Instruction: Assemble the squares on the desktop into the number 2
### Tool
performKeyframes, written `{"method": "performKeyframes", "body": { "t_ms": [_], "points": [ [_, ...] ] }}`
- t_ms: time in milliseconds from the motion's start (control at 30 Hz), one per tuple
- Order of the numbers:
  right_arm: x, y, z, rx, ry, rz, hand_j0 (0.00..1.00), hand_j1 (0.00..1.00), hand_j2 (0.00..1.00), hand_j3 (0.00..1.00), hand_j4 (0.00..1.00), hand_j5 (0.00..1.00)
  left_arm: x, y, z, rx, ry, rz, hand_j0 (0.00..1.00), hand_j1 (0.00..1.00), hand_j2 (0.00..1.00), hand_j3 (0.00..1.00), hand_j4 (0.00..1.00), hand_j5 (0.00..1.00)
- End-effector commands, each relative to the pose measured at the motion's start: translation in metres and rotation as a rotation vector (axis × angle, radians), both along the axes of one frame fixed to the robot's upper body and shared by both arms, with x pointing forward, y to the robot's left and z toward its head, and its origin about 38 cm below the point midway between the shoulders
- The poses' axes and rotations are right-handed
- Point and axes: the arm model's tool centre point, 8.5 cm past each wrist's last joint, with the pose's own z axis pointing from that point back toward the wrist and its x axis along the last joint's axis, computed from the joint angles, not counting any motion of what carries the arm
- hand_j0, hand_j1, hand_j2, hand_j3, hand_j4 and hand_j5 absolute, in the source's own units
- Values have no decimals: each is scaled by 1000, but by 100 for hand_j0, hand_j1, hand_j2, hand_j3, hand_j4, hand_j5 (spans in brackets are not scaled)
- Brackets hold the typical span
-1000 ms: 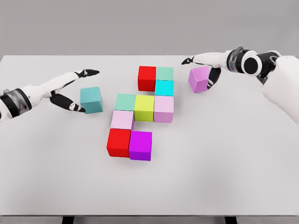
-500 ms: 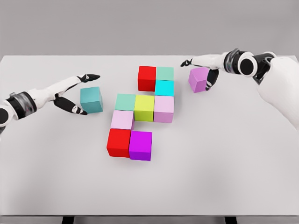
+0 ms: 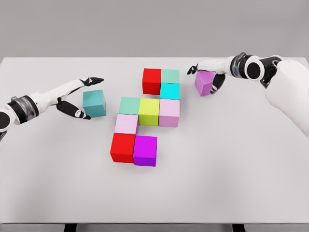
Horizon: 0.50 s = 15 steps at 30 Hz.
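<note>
Tabletop [image 3: 241, 183]: one, flat, matte, pale grey, plain surface.

Cubes: eleven in all, smooth, matte, sharp-edged, all alike in size. By colour: two red, two mint green, two pale pink, one cyan, one yellow-green, one magenta, one teal, one violet; that last pair stand loose.

Assembled group, nine cubes, lying between my two hands:
- Top row: red cube [image 3: 151, 80] touching mint cube [image 3: 170, 76], with the cyan cube [image 3: 169, 91] directly under the mint one.
- Middle row: second mint cube [image 3: 129, 106], yellow-green cube [image 3: 149, 111], pale pink cube [image 3: 169, 112], side by side and touching.
- Below: second pale pink cube [image 3: 126, 124] under the left end of that row, then the second red cube [image 3: 122, 147] with the magenta cube [image 3: 145, 151] touching its side.

Loose cubes, two:
- Teal cube [image 3: 94, 103], between the spread thumb and fingers of my left hand [image 3: 79, 96]. The hand is wide, one finger above the cube's far edge, another at its near lower corner; whether they press it I cannot tell.
- Violet cube [image 3: 205, 82], under my right hand [image 3: 208, 72], slightly turned against the group. My fingers arch over its top and far side, the thumb at its outer side, still open around it.

Arms: two, white glossy shells with dark joints, mine, one from each side of the tabletop.
</note>
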Motion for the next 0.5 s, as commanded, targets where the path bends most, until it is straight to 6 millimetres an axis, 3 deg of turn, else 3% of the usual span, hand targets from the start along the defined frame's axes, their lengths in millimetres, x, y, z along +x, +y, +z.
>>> {"method": "performKeyframes", "body": {
  "t_ms": [0, 100, 200, 267, 467],
  "points": [
    [0, 0, 0, 2, -1, 2, 73, 73, 73, 73, 73, 73, 1, 2, -2, -4, 7, 8, 100, 100, 100, 100, 100, 100],
    [0, 0, 0, 3, -1, 5, 57, 57, 57, 57, 57, 57, 2, 4, -4, -4, 13, 18, 100, 100, 100, 100, 100, 100],
    [0, 1, 0, 3, -2, 12, 54, 54, 54, 54, 54, 54, 5, 5, -6, -8, 18, 27, 100, 100, 100, 100, 100, 100],
    [-1, 2, 0, 3, -2, 20, 47, 47, 47, 47, 47, 47, 6, 3, -6, -10, 18, 25, 100, 100, 100, 100, 100, 100],
    [-2, 3, -3, -6, 2, 36, 44, 44, 44, 44, 44, 44, 6, -3, -6, -13, 14, 14, 100, 100, 100, 100, 100, 100]
  ]
}}
